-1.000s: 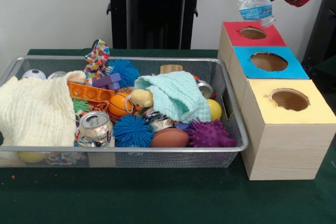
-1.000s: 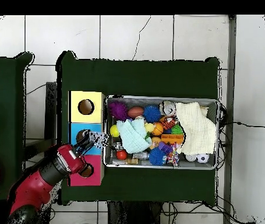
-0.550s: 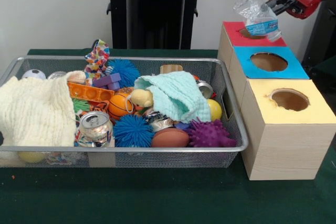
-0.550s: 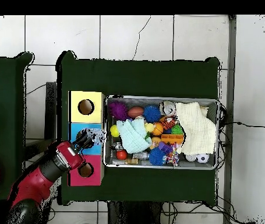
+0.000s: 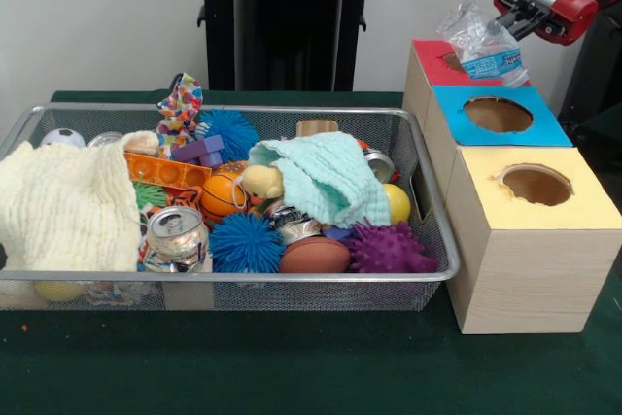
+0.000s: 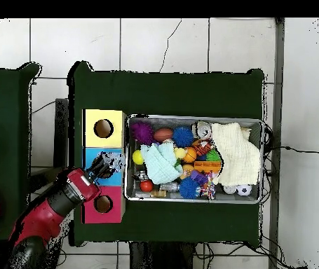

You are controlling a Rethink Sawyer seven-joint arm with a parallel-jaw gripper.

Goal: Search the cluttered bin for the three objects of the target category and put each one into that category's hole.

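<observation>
A crushed clear plastic bottle (image 5: 481, 41) with a blue label hangs tilted above the blue box, in the front view hiding much of the red box's hole. My gripper (image 5: 507, 22) is shut on the bottle's upper end, coming in from the upper right. In the overhead view the gripper (image 6: 102, 168) and the bottle (image 6: 114, 162) show over the middle, blue box, beside the bin's left wall. The wire bin (image 5: 292, 277) holds a soda can (image 5: 178, 232), a crushed can (image 5: 292, 224) and another can (image 5: 379, 164) among toys.
A blue box (image 5: 498, 133) and a yellow box (image 5: 535, 221) with round holes stand in a row in front of the red one. A cream cloth (image 5: 68, 206) and a mint cloth (image 5: 326, 177) cover parts of the bin; spiky balls and other balls lie around them.
The gripper has carried the bottle down and slightly right, from above the blue box's edge to farther over that box. The bin's contents have not moved.
</observation>
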